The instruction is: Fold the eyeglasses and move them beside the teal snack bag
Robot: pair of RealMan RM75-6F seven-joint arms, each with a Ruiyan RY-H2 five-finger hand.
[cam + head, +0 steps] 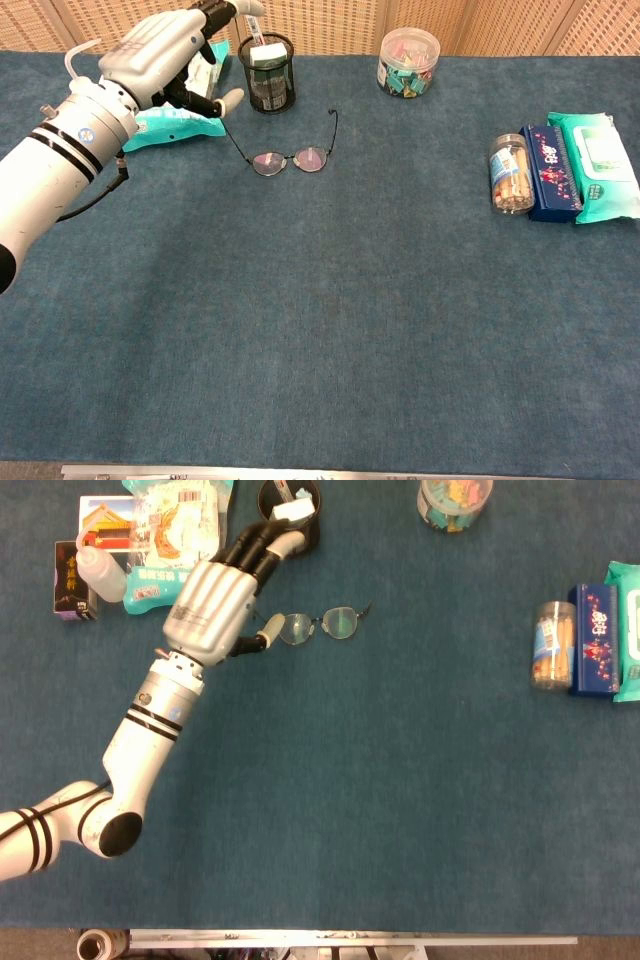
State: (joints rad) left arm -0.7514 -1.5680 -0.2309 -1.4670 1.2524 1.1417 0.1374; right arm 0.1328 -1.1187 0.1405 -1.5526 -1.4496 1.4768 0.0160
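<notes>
The eyeglasses [320, 627] [292, 159] lie on the blue cloth just right of the teal snack bag [180, 540] [175, 122]. In the chest view both temples stand out from the frame, unfolded. My left hand [215, 595] [165, 48] hovers above the table between the bag and the glasses, fingers stretched out and apart, holding nothing. Its thumb [257, 643] is near the left lens, apparently apart from it. The hand and forearm hide part of the bag. My right hand appears in neither view.
A black mesh pen cup [290, 520] [267, 62] stands just behind the glasses. A white squeeze bottle [100, 572] and a dark box [70, 580] sit left of the bag. A clear jar [455, 500] is at the back. A biscuit jar [552, 645], blue box [595, 640] and wipes pack [628, 630] sit far right.
</notes>
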